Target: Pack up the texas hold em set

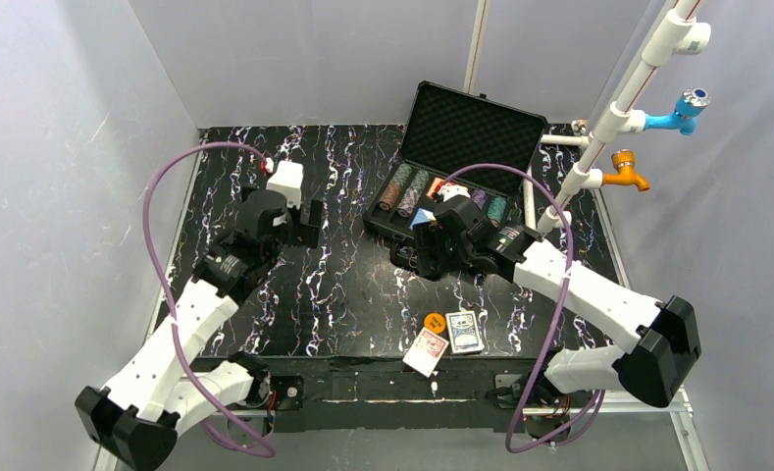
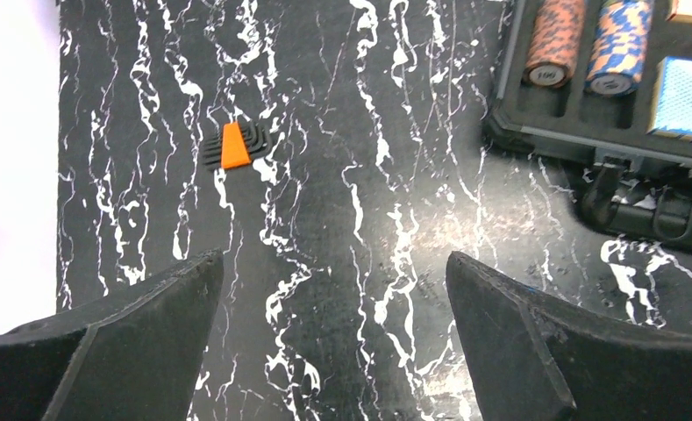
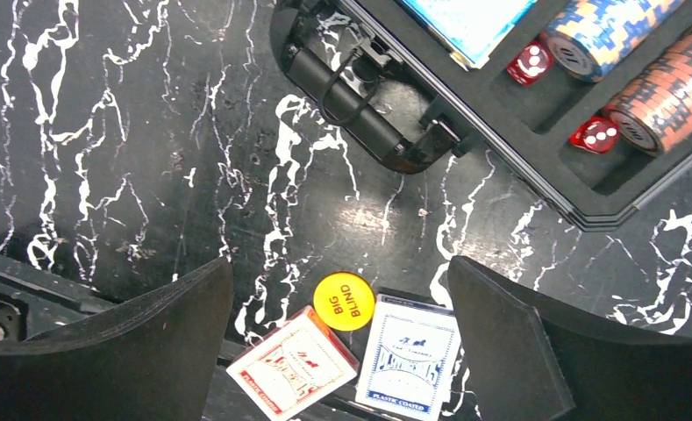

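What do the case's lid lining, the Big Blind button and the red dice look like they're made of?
The lid lining looks like black foam: matte, with a regular dimpled texture. The Big Blind button seems smooth opaque yellow plastic with printed red lettering. The red dice look like glossy translucent plastic, perhaps acrylic, with white pips.

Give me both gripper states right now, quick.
Left gripper: open, holding nothing.
Right gripper: open, holding nothing.
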